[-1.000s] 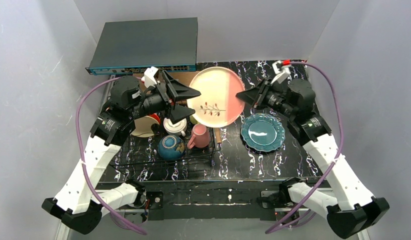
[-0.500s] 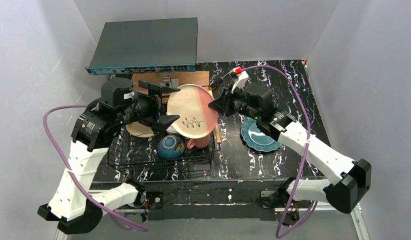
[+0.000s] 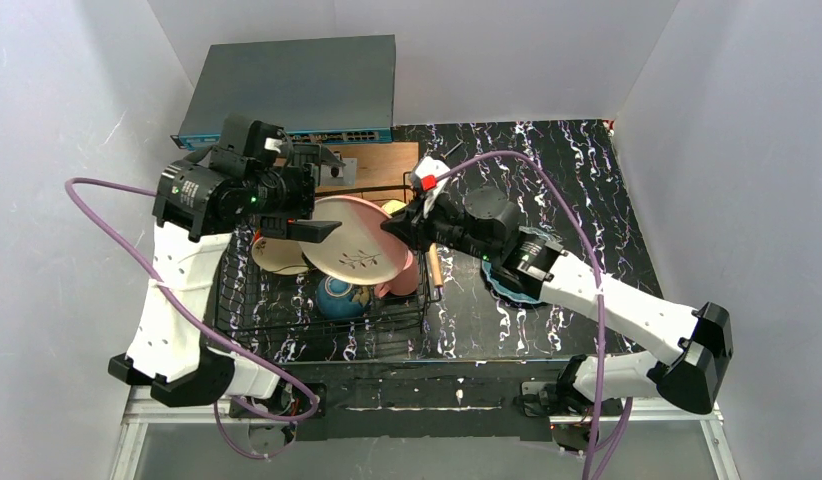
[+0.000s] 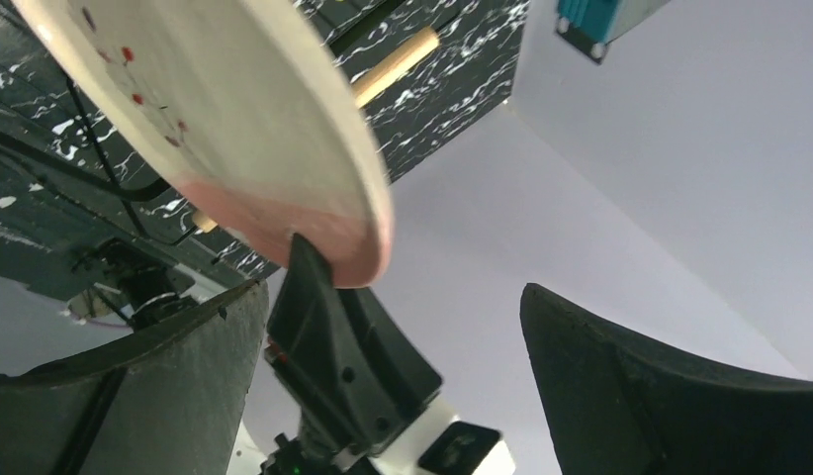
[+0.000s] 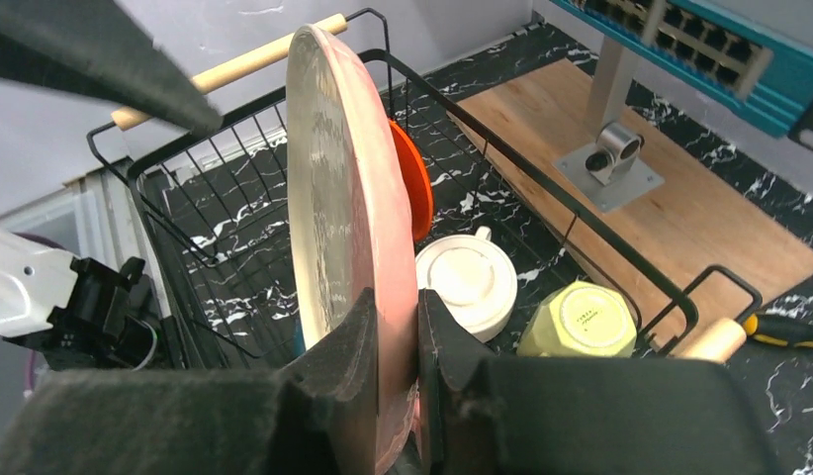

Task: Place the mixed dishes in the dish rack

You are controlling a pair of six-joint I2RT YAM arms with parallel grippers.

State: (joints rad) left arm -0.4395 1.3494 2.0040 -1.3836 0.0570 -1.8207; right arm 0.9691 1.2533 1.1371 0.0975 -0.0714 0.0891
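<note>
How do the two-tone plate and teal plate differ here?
The two-tone plate is held at its rim by the right claw, tilted over the dish rack; the teal plate lies flat on the table beside it. The two-tone plate shows plainly; the teal plate sits mostly under the right arm. Both are round.

The large plate [image 3: 352,240] tilts over the dish rack [image 3: 277,312], above the bowl [image 3: 335,297] and mug [image 3: 402,281] inside it.
</note>
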